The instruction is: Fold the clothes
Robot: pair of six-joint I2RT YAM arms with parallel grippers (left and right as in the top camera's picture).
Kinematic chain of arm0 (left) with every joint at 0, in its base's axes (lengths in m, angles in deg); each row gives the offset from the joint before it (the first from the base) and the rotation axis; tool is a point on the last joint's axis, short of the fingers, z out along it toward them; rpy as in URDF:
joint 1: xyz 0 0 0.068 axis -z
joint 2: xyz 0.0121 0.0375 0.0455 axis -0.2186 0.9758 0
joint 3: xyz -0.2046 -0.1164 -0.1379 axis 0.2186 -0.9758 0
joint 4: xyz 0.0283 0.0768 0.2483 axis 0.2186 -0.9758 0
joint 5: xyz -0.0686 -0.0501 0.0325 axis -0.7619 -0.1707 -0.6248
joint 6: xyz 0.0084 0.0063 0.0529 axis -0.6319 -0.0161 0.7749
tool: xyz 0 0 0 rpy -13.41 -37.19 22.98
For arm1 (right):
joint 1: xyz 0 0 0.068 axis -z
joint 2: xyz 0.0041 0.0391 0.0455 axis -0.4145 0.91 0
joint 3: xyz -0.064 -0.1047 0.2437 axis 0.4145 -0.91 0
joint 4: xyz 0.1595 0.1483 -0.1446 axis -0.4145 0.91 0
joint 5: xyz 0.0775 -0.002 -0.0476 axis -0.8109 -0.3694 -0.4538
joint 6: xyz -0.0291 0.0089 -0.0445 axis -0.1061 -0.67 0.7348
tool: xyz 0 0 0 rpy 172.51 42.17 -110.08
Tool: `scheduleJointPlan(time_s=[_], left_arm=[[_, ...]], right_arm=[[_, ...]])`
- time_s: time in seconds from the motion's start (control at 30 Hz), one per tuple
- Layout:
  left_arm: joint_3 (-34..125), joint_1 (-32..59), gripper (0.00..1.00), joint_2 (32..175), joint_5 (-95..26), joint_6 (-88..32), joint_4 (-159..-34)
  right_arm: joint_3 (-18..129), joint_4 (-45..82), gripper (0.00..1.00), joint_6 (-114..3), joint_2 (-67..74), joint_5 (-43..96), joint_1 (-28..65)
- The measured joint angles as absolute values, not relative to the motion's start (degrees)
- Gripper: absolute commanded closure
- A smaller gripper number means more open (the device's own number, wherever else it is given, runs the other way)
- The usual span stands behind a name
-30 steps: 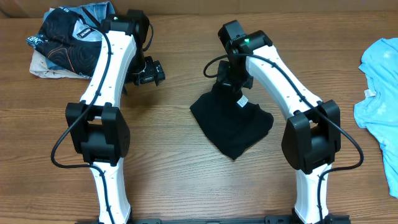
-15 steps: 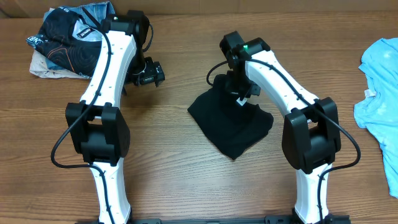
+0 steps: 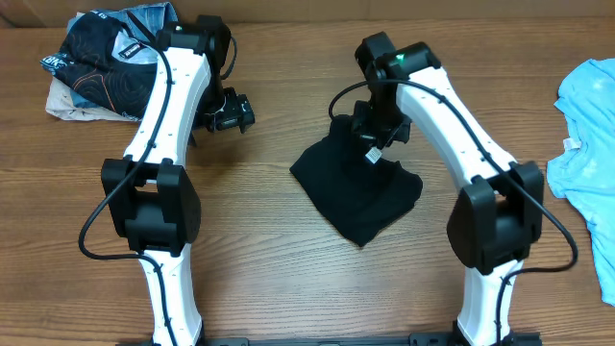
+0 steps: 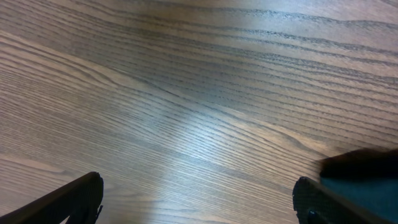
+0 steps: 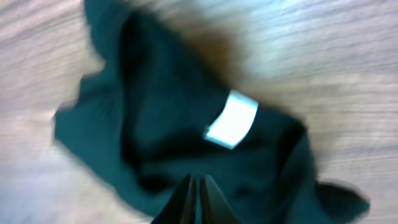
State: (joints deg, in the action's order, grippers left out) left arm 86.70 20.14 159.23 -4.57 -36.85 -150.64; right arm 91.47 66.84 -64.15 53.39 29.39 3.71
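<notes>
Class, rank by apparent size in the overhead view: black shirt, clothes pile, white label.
1. The clothes pile and the black shirt: they look about alike, and the left arm covers part of the pile, so unranked.
2. The white label: clearly smallest.

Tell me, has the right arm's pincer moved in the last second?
Yes. The right pincer, shut and empty above the black shirt, has slid a little toward the light blue T-shirt, which stayed put.

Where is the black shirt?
Overhead, the black shirt lies bunched near the middle of the table, the right gripper hovering over its far part, not holding it. The light blue T-shirt is at the right edge.
</notes>
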Motion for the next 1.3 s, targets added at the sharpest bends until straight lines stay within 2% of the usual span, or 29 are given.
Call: scheduleJointPlan(time_s=[0.03,0.17,0.33,0.4,0.83,0.93,1.07,1.3], left_arm=[[86.7,20.1,0.00,159.2,-4.6,-36.8,-150.6],[86.7,20.1,0.00,159.2,-4.6,-36.8,-150.6],[86.7,20.1,0.00,159.2,-4.6,-36.8,-150.6],[86.7,20.1,0.00,159.2,-4.6,-36.8,-150.6],[86.7,20.1,0.00,159.2,-4.6,-36.8,-150.6],[86.7,20.1,0.00,159.2,-4.6,-36.8,-150.6],[86.7,20.1,0.00,159.2,-4.6,-36.8,-150.6],[86.7,20.1,0.00,159.2,-4.6,-36.8,-150.6]], right_arm=[[91.5,68.2,0.87,-63.2,52.9,28.7,3.7],[90.4,70.0,0.66,-58.1,52.5,26.3,3.8],[85.0,69.0,0.59,-49.5,52.5,24.2,3.8],[83.2,67.3,0.46,-45.8,52.5,22.4,3.8],[74.1,55.8,0.46,-31.1,52.5,12.5,3.8],[73.9,55.6,0.50,-28.5,52.5,11.1,3.8],[73.9,55.4,0.75,-26.1,52.5,10.3,3.8],[73.9,56.5,0.96,-25.1,52.5,9.7,3.8]])
